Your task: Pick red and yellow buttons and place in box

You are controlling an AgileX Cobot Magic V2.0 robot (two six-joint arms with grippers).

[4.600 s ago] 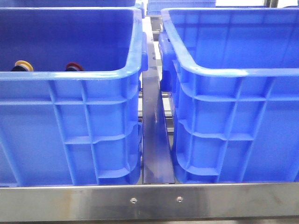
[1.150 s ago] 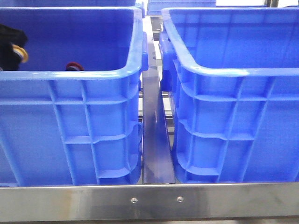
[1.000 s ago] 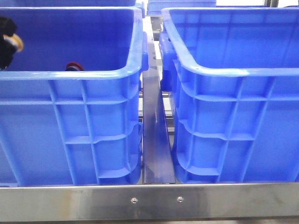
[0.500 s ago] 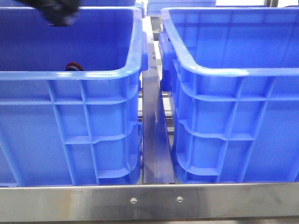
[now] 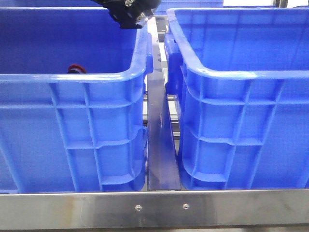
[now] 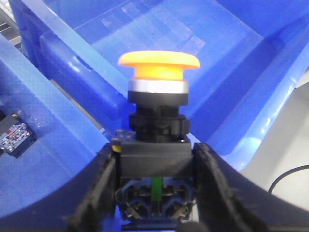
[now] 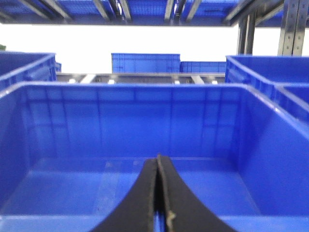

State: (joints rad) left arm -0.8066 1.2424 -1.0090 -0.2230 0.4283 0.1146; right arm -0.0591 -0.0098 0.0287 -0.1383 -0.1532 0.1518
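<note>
My left gripper point(image 6: 154, 159) is shut on the dark body of the yellow button point(image 6: 158, 65) and holds it in the air. In the front view the left gripper point(image 5: 129, 13) is at the top, above the right rim of the left crate point(image 5: 96, 79). The red button point(image 5: 75, 69) lies inside the left crate, just showing over its near rim. The right crate point(image 5: 241, 77) stands beside it; its inside also shows in the right wrist view point(image 7: 145, 125). My right gripper point(image 7: 158, 166) is shut and empty in front of that crate.
A metal rail point(image 5: 161, 145) runs between the two crates. A steel bar point(image 5: 154, 208) crosses the front. More blue crates point(image 7: 145, 63) stand on shelves behind. A small dark part point(image 6: 14, 137) lies in the left crate.
My left gripper has lifted the yellow button out of the left crate and carried it up and to the right, to the crate's right rim. The red button has not moved.
</note>
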